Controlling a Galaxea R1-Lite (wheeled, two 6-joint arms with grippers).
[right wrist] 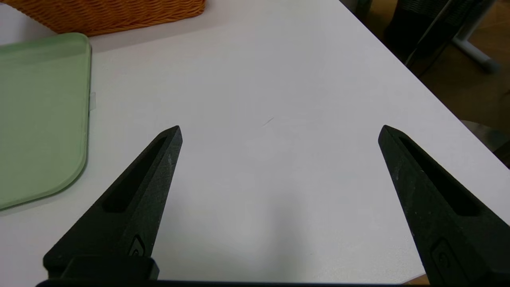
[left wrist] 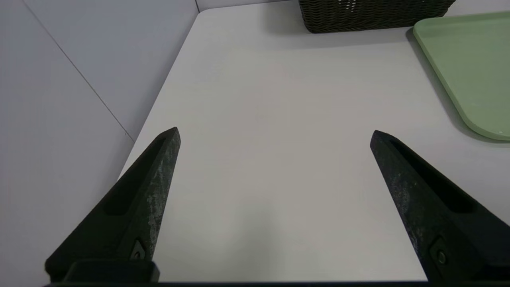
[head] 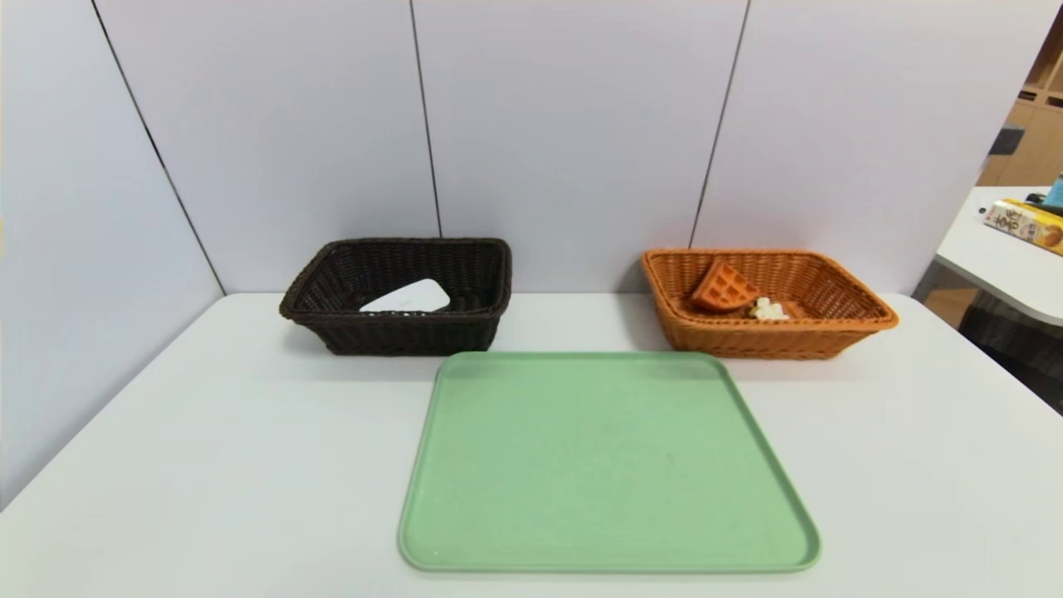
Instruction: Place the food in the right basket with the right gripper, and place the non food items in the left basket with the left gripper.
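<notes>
The dark brown left basket (head: 332, 266) stands at the back of the table and holds a white flat item (head: 407, 296). In the orange right basket (head: 864, 299) lie a waffle piece (head: 724, 287) and a small pale food piece (head: 768, 310). The green tray (head: 606, 457) in front of them carries nothing. My left gripper (left wrist: 275, 133) hovers open over bare table at the near left, the dark basket (left wrist: 370, 16) far ahead. Over bare table at the near right my right gripper (right wrist: 280, 129) is open too, with the orange basket (right wrist: 111, 14) beyond. Neither arm shows in the head view.
White wall panels close off the back and left side of the table (head: 208, 465). The table's right edge (right wrist: 402, 71) drops to the floor. A second table (head: 996, 257) with a yellow carton (head: 1026, 224) stands off to the right.
</notes>
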